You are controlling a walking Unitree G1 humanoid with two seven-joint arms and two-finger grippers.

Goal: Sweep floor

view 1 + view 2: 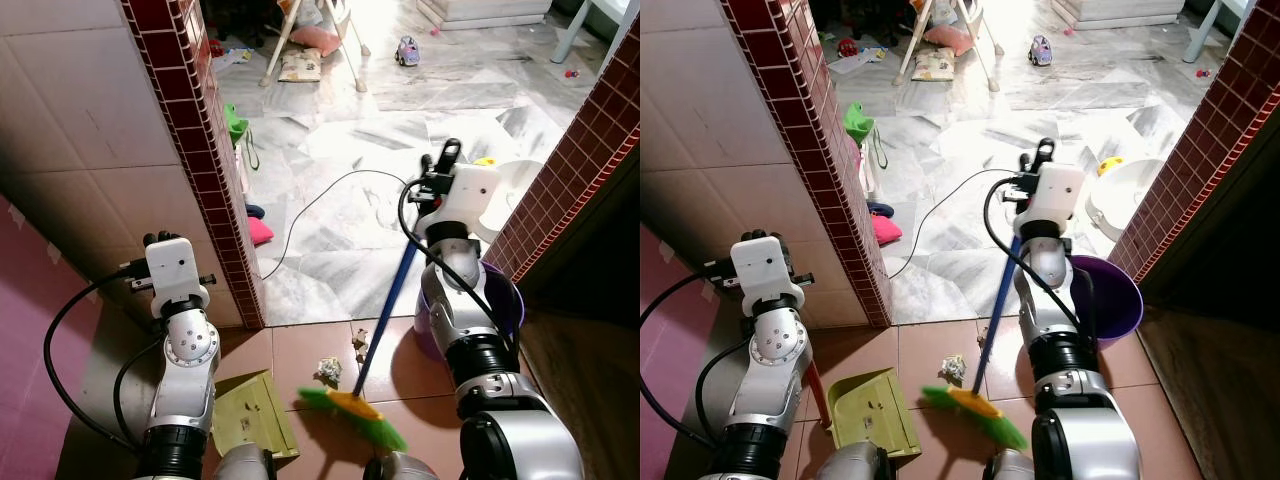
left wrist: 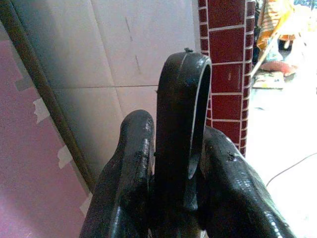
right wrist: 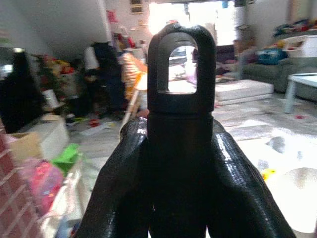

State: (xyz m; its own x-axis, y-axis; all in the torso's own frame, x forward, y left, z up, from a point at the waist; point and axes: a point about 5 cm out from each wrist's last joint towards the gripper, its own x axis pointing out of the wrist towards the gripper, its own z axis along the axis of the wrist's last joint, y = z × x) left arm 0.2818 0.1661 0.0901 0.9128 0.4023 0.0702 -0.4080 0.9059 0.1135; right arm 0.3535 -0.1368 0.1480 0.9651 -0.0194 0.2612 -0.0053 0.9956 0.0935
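Observation:
My right gripper [image 1: 434, 186] is shut on the top of a broom's blue handle [image 1: 388, 315]. The handle's black end cap [image 3: 181, 69] pokes out between the fingers [image 3: 124, 178]. The broom's green bristles [image 1: 352, 411] rest on the brown tiles just by my feet. A crumpled scrap of paper [image 1: 328, 371] lies beside the bristles, and a smaller scrap [image 1: 360, 341] lies near the handle. My left gripper [image 1: 157, 241] is shut on the looped black end [image 2: 181, 109] of a dustpan's long handle. The green dustpan [image 1: 250, 415] sits on the floor to the left of the broom.
A red brick pillar [image 1: 205, 150] and tiled wall stand close on the left, another brick wall [image 1: 570, 170] on the right. A purple bucket [image 1: 505, 305] is behind my right arm. Ahead, a black cable [image 1: 310, 205], a white basin [image 1: 520, 180], toys and a high chair [image 1: 315, 30] are on the marble floor.

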